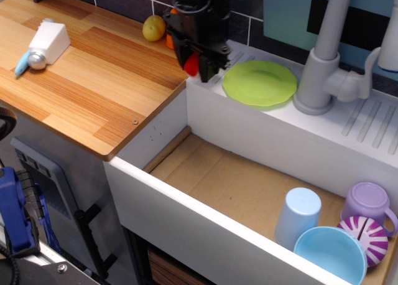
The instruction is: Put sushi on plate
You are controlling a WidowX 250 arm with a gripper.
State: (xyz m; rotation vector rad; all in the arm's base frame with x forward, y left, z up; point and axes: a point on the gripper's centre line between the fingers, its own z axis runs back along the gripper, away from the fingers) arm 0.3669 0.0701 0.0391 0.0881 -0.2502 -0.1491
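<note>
My black gripper [198, 66] hangs over the left end of the white sink ledge, just left of the lime-green plate [260, 82]. It is shut on the sushi [192, 64], whose red top shows between the fingers, held a little above the ledge. The plate lies flat on the ledge next to the grey faucet and has nothing on it.
A yellow fruit [153, 28] and an orange item sit at the back of the wooden counter [93, 79]. A white bottle [47, 42] lies far left. The faucet [326, 55] stands right of the plate. The sink basin holds a light-blue cup [297, 217], light-blue bowl [329, 254], purple cup [367, 204], striped ball [368, 235].
</note>
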